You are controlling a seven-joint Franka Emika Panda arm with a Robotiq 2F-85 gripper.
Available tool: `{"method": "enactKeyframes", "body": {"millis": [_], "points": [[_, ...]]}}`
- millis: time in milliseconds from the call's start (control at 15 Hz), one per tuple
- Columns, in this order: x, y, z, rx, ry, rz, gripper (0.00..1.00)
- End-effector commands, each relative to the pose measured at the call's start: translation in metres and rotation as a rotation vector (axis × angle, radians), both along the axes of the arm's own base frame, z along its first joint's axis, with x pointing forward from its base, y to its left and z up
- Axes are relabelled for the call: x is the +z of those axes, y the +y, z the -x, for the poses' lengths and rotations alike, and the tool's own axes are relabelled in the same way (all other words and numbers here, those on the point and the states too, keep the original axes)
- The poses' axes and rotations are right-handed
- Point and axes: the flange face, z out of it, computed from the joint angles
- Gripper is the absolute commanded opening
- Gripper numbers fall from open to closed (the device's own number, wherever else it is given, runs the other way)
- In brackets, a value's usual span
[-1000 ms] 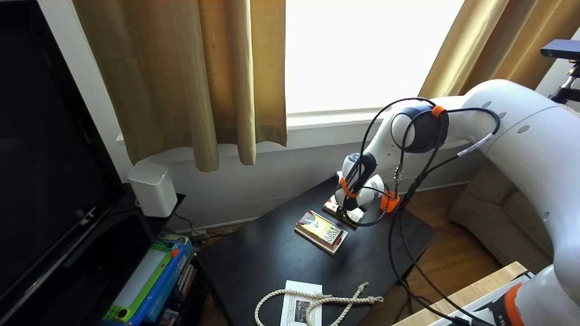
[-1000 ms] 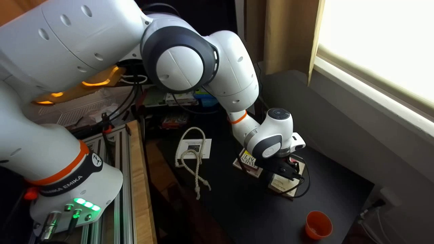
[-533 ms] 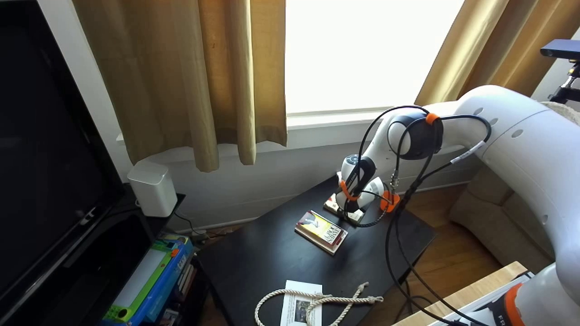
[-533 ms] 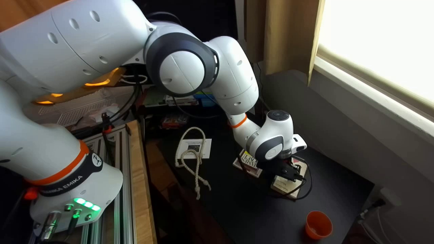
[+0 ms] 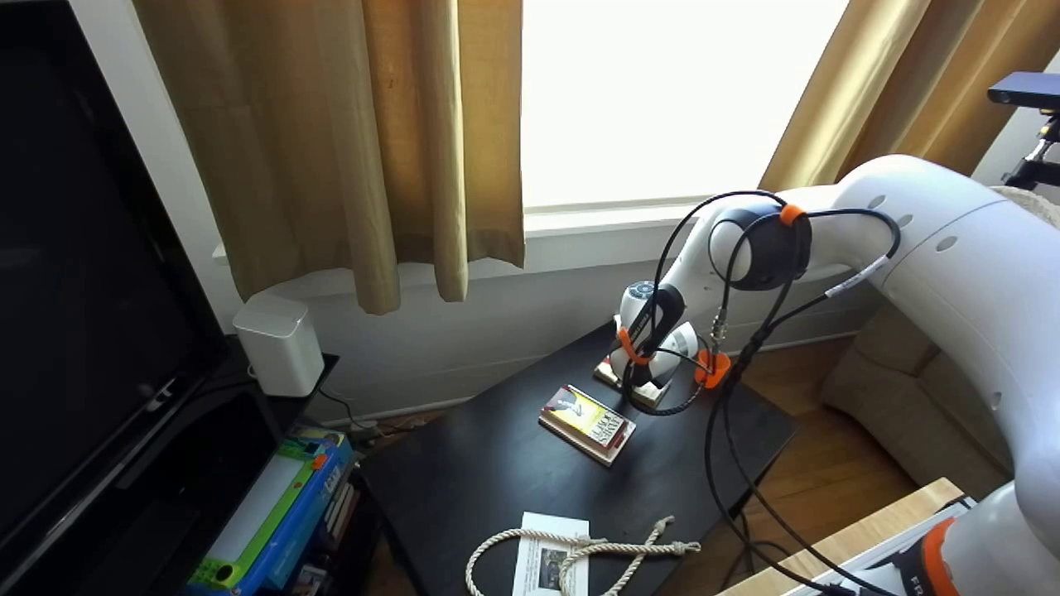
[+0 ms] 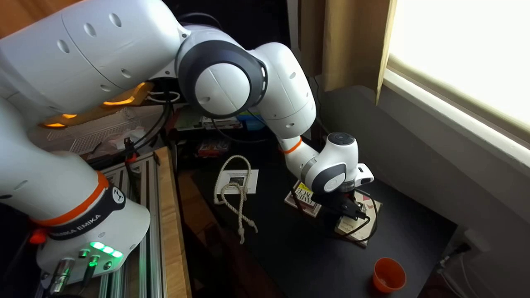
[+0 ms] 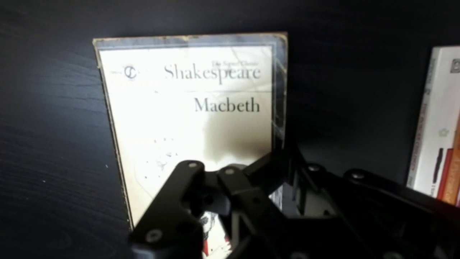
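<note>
Macbeth book (image 7: 183, 118) has slid slightly farther from the yellow-covered book (image 5: 585, 415), towards the orange cup (image 6: 389, 275); the end effector (image 7: 284, 158) is closed at Macbeth's edge, any hold unclear.

I get strong light from the window (image 5: 671, 99), which burns out to flat white in both exterior views. The curtain (image 5: 306, 165) beside it glows a warm gold, while the television (image 5: 83, 273) sinks into near black. In my wrist view, glare bleaches much of the book (image 7: 154, 115), and a soft-edged shadow lies across part of it; its print looks slightly fuzzy. Closer to the lens, the gripper (image 7: 284, 162) is a dark, blurred silhouette. The table (image 7: 54, 108) shows only a dull sheen.
</note>
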Motion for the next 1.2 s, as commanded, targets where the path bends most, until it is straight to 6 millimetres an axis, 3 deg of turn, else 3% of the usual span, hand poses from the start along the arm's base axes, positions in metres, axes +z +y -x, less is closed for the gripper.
{"method": "enactKeyframes", "body": {"millis": [0,1133], "points": [[-0.009,-0.008,0.005,-0.029,0.020,-0.009,0.01],[0.056,-0.014,-0.007,-0.113,-0.038,-0.055,0.01]]}}
